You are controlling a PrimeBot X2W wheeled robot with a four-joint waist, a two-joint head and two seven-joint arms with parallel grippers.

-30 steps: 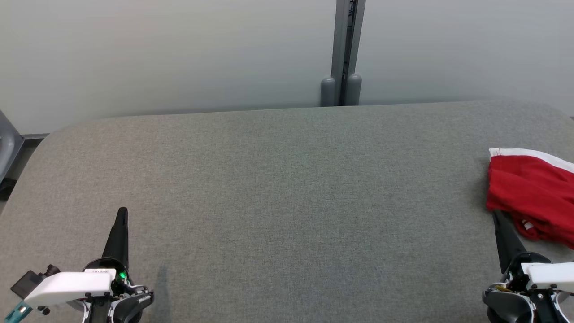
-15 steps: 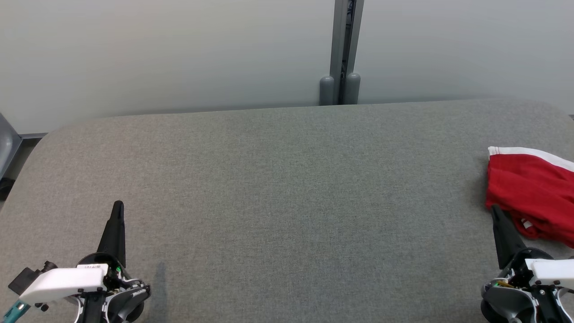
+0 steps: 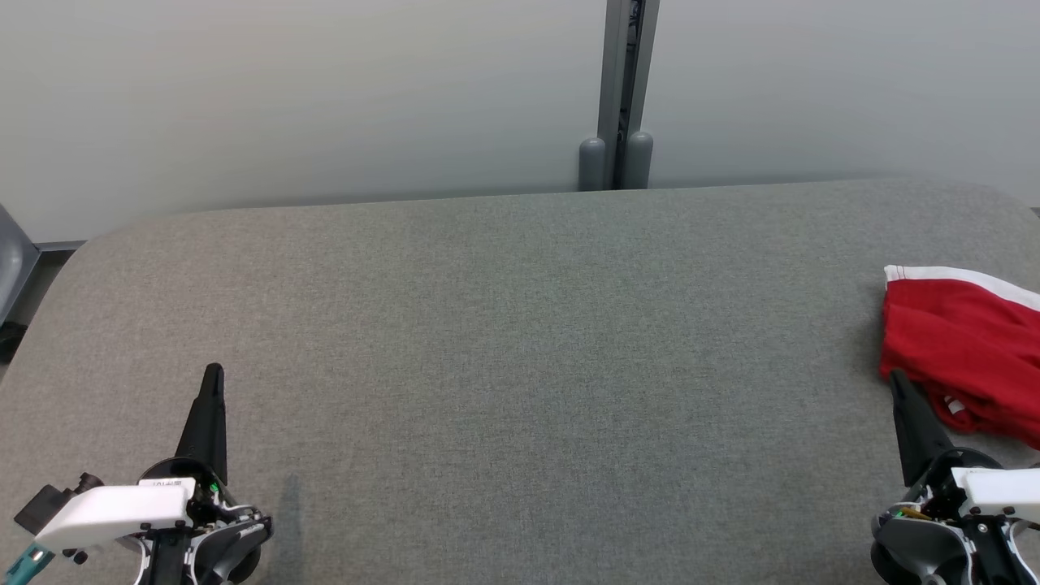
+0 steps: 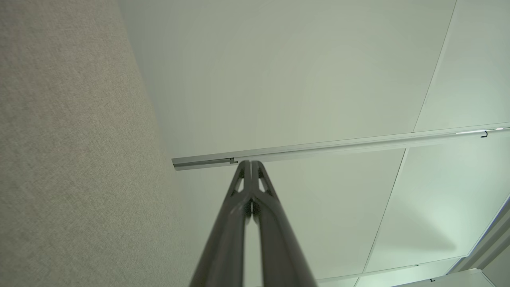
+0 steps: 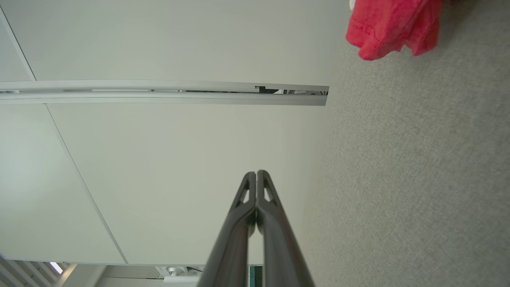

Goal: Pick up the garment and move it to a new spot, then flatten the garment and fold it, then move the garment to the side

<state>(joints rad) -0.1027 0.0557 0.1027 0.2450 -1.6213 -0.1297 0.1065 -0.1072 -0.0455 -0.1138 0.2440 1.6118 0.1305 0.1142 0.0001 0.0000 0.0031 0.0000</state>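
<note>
A red garment with a white band lies bunched at the right edge of the grey table, partly cut off by the head view's border. A corner of the red garment also hangs into the top of the right wrist view. My right gripper stands at the lower right, shut and empty, its tips right beside the garment's near-left edge. In the right wrist view my right gripper has both fingers pressed together. At the lower left my left gripper is shut on nothing, far from the garment; my left gripper shows its fingers closed together.
The grey fabric table spreads wide between the two arms. A pale wall with a grey vertical post stands behind its far edge. A grey object sits off the table's left end.
Between one second ago and half a second ago the picture shifted slightly and both grippers moved up a little in the head view. Since then nothing has moved.
</note>
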